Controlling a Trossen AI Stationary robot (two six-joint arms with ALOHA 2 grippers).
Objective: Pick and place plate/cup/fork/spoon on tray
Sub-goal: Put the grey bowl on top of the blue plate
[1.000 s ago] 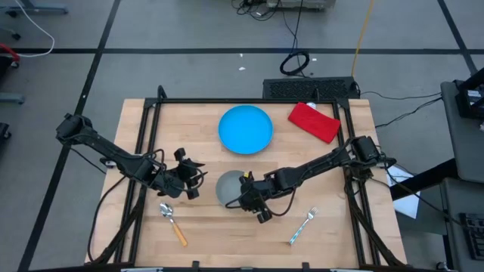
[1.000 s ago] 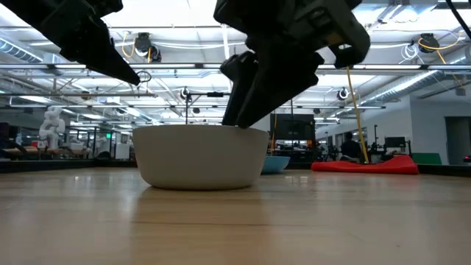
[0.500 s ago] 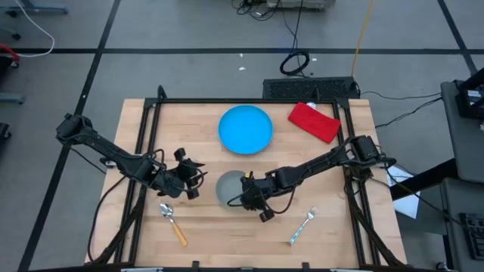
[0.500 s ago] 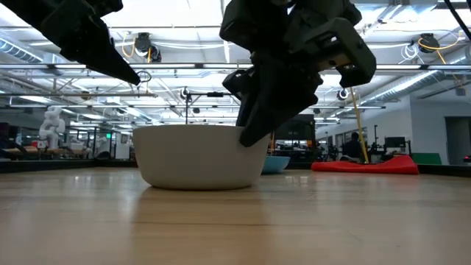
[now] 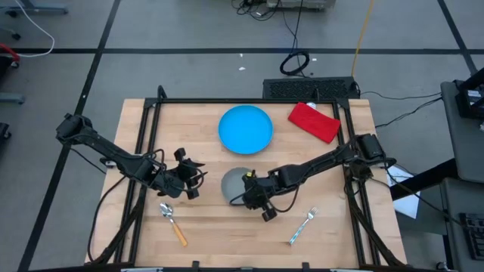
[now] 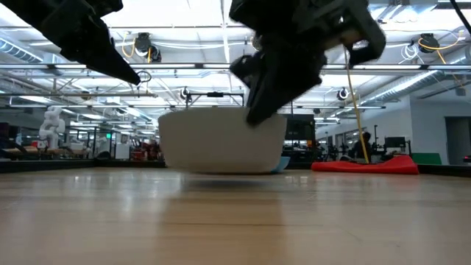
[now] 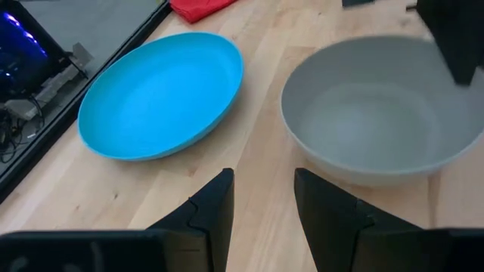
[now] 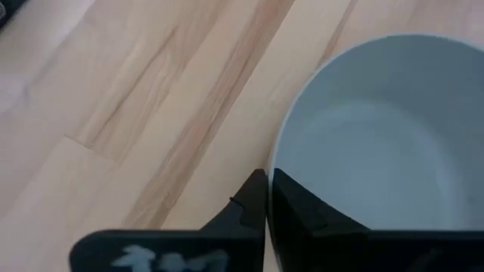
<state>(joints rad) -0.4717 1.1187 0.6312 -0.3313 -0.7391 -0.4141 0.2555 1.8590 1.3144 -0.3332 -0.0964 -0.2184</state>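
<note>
The right gripper (image 5: 248, 194) has its fingers pinched onto the rim of the cup (image 5: 233, 183) — which looks empty and sits just clear of the table (image 5: 204, 227), near the bare blue plate (image 5: 246, 128). The left gripper (image 5: 192, 181) waits beside it, part open, holding nothing.

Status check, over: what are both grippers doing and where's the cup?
Right gripper shut on the cup rim, cup just off the table. Left gripper open, waiting left of it. Plate beyond, path clear.
</note>
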